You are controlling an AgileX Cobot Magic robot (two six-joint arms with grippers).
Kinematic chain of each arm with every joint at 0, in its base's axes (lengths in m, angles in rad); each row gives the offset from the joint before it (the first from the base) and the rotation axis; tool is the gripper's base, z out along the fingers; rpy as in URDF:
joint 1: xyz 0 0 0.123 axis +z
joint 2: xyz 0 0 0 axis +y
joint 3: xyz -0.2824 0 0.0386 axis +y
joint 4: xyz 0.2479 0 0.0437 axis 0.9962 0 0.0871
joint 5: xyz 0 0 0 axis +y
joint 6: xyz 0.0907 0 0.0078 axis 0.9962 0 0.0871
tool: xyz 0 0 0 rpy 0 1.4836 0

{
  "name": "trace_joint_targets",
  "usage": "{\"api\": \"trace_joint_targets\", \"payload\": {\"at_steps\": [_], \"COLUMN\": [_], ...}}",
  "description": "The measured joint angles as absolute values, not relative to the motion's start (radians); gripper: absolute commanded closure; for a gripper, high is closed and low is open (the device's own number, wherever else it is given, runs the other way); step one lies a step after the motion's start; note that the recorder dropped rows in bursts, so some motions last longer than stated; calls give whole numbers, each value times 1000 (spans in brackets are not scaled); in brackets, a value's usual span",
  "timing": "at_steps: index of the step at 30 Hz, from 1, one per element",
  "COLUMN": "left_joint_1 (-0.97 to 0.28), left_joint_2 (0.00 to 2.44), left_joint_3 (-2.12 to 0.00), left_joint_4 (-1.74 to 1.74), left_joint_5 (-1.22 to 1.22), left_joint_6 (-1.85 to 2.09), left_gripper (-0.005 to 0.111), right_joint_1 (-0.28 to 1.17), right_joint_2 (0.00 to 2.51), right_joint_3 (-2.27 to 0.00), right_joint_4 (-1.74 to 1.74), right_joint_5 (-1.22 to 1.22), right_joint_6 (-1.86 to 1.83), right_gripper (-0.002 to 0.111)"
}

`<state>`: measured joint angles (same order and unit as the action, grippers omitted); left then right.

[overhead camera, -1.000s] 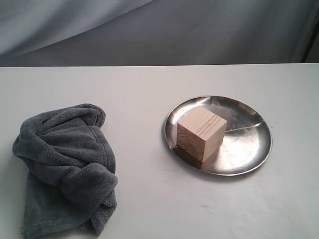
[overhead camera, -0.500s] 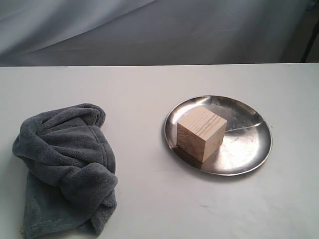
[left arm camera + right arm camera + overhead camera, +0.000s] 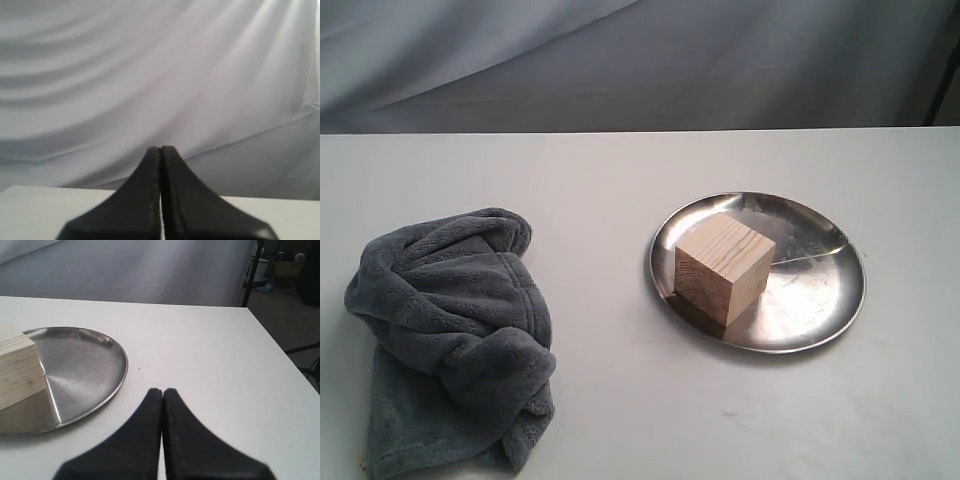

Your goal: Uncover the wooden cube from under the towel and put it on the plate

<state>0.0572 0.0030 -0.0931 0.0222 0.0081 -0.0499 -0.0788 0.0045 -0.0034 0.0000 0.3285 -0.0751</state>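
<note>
Cube first: the pale, grained wooden cube [image 3: 724,270] stands on the round, shiny stainless-steel plate [image 3: 815,285]. It sits on the plate's left half in the exterior view, with one corner turned toward the camera and its near lower edge close to the rim. The cube is fully uncovered. The thick, fluffy, dark grey-blue terry towel [image 3: 450,340] lies crumpled in a heap on the white desk [image 3: 620,400], well apart from the plate, toward the left of that view.

The left gripper [image 3: 160,150] has its two black fingers pressed together and empty, and it points at a draped grey backdrop [image 3: 150,75] beyond the desk edge. The right gripper [image 3: 162,391] is likewise closed and empty — it is over bare desk near the plate's rim, and its camera sees part of the cube [image 3: 17,367] on the plate [image 3: 85,365].
</note>
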Motion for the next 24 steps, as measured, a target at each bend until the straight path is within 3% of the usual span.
{"api": "trace_joint_targets", "payload": {"at_steps": [5,24], "left_joint_1": [57,57], "left_joint_2": [3,3], "left_joint_3": [-8,-4], "left_joint_4": [22,-6], "left_joint_5": [-7,265], "left_joint_6": [-50,-50], "left_gripper": [107,107], "right_joint_1": [-79,-79], "right_joint_2": [5,5], "right_joint_3": [-3,-3], "right_joint_4": [0,0], "right_joint_5": [328,328], "right_joint_6": [-75,-75], "right_gripper": [108,108]}}
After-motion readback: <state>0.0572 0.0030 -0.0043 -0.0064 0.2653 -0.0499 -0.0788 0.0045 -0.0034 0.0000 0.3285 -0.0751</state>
